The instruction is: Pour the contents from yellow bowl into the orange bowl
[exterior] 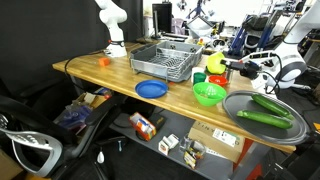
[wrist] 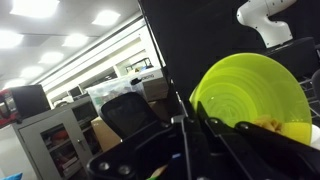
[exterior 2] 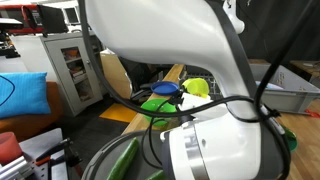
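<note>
The pour looks to be under way but not finished. In the wrist view the tool (wrist: 186,128) is pressed together on the near rim of the yellow bowl (wrist: 250,95). The bowl is tipped so steeply that its ringed inside faces the camera. Most of that inside looks bare. A yellowish patch (wrist: 272,126) at about 5 o'clock on the bowl is contents still inside, not rim. In an exterior view the yellow bowl (exterior: 215,63) hangs off the counter (exterior: 100,72), with the tool (exterior: 238,68) reaching it from 3 o'clock. The orange bowl (exterior: 217,79) sits directly at its 6 o'clock, close below. So the lift, the carry and the tipping appear done, and the bowl seems lined up over its target. Whether anything has dropped into the orange bowl cannot be told at this size. What seems left is to let the last of the contents slide out, level the yellow bowl and set it down. The green bowl (exterior: 209,95) lies at 6 o'clock of the orange one, close enough to catch a stray spill.
</note>
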Tool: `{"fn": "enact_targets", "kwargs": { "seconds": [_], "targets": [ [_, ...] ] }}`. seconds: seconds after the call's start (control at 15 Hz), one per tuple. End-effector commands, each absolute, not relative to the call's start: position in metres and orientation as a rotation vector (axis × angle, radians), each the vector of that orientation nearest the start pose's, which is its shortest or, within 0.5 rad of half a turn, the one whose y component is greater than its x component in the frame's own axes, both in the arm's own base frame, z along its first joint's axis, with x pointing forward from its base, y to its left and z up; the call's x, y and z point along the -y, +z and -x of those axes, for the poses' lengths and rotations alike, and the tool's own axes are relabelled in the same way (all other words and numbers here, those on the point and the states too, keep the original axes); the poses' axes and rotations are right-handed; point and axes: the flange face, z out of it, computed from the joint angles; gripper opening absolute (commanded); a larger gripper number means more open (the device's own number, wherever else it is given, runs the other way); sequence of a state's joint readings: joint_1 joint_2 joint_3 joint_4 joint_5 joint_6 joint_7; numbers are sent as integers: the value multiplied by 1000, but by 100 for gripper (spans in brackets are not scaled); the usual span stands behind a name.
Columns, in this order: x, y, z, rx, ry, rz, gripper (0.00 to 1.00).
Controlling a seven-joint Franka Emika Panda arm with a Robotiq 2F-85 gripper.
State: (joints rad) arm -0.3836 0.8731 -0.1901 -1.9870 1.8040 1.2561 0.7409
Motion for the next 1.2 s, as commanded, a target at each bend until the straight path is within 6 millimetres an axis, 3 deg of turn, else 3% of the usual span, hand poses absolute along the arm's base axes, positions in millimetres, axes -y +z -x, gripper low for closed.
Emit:
{"fn": "enact_targets", "kwargs": {
  "seconds": [0.0,1.13],
  "targets": [
    [181,72,-508,-1343,1151,330,1],
    [188,57,-514,-1271,1188,243,1]
  ]
}}
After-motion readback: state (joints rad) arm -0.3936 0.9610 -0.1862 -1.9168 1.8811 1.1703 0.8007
